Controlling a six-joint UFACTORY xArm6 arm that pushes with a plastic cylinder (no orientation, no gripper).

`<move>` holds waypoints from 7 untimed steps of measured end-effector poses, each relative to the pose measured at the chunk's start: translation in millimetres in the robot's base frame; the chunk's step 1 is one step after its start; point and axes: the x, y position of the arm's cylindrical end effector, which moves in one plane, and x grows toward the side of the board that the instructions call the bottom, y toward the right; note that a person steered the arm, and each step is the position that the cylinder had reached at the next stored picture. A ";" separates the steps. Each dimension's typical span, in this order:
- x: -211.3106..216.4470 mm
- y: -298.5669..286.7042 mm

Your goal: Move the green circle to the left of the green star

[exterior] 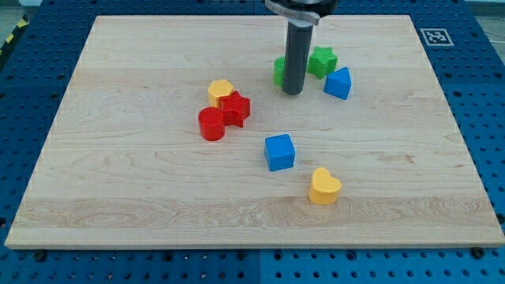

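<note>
My tip (293,92) stands on the table (142,197) toward the view's top, a little right of centre. There is no hand on this arm, only the straight dark rod, so nothing is spread or pinched. The rod covers most of the green circle (278,71), which peeks out at the rod's left edge; the tip seems to touch it or sit just in front of it, and I cannot tell which. The green star (322,61) lies just right of the rod, slightly nearer the view's top, so the green circle sits on the star's left side with the rod between them. Just below and right of the star is a blue triangular block (338,83), close to it.

Further out, to the view's left, a yellow block (221,91), a red star-like block (235,108) and a red cylinder (211,124) cluster together, touching. Below the tip, well apart, sits a blue cube (279,151), and nearer the view's bottom a yellow heart (323,186)
</note>
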 end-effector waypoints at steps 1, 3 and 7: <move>-4.0 -3.1; -5.3 -50.8; -17.0 -19.2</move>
